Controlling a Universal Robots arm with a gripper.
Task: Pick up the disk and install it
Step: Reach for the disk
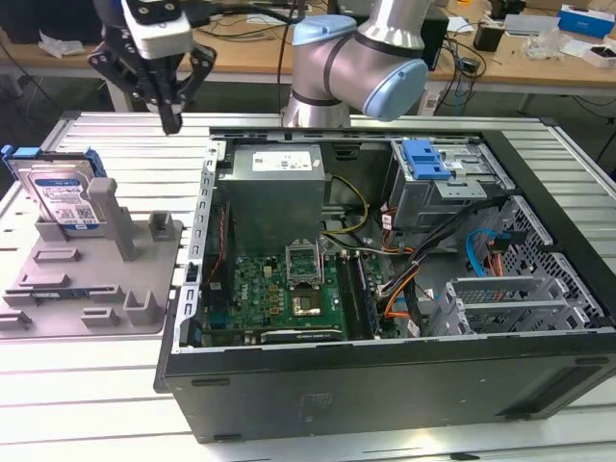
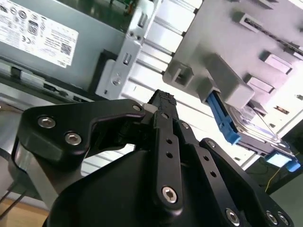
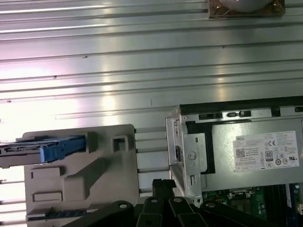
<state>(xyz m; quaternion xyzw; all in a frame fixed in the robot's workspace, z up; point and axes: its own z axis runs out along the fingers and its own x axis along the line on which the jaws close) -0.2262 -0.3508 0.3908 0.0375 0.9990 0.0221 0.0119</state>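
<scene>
The disk (image 1: 65, 197), silver with a white-and-blue label and a blue carrier frame, stands upright on edge in the grey fixture tray (image 1: 96, 289) at the exterior view's left. My gripper (image 1: 171, 121) hangs above the slatted table, up and to the exterior view's right of the disk, between the tray and the open computer case. Its fingers point down, shut together, with nothing held. In the second wrist view the gripper (image 2: 162, 100) shows closed, with the disk (image 2: 255, 135) and tray (image 2: 222, 66) beyond. In the first wrist view the disk (image 3: 33, 150) appears edge-on in the tray (image 3: 109, 175), apart from the gripper (image 3: 161, 185).
The open computer case (image 1: 385, 385) lies on the table, holding a grey power supply (image 1: 274, 188), a green motherboard (image 1: 279, 294) and a drive cage with a blue ribbed latch (image 1: 423, 159). The arm's base (image 1: 332, 67) stands behind the case. Cluttered benches run along the back.
</scene>
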